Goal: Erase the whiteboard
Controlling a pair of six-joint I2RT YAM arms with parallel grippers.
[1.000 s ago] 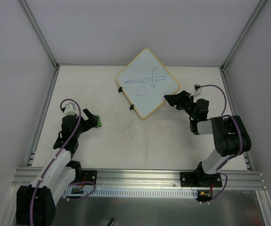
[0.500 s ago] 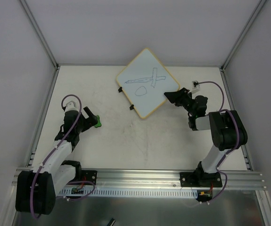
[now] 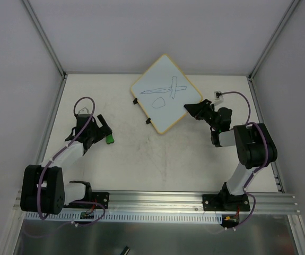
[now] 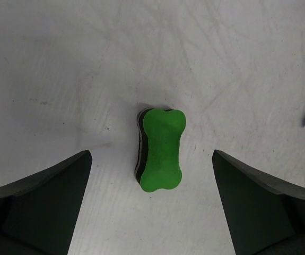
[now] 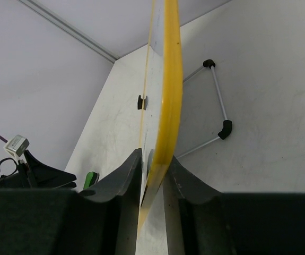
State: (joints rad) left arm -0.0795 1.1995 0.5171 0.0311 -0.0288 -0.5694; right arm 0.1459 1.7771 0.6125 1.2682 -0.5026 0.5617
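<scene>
The whiteboard [image 3: 165, 94] lies as a tilted diamond at the back middle of the table, with a pen cross and a loop on its face. My right gripper [image 3: 189, 110] is at its right edge. In the right wrist view the board's yellow frame [image 5: 168, 79] runs edge-on between the jaws, and my right gripper [image 5: 153, 159] is shut on it. A green eraser [image 3: 110, 140] lies on the table at the left. My left gripper [image 3: 105, 132] hovers over it. In the left wrist view the eraser [image 4: 160, 149] sits between the fingertips of my wide open left gripper [image 4: 152, 155], touching neither.
Two black clips [image 3: 134, 100] stick out from the board's left edge. A thin wire bracket with black joints [image 5: 221, 106] shows beyond the board. Grey walls and metal rails [image 3: 46, 133] bound the table, and the arm bases stand at the near rail.
My right gripper still holds the board's right edge. My left arm has swung and lowered, bringing its open gripper over the green eraser.
</scene>
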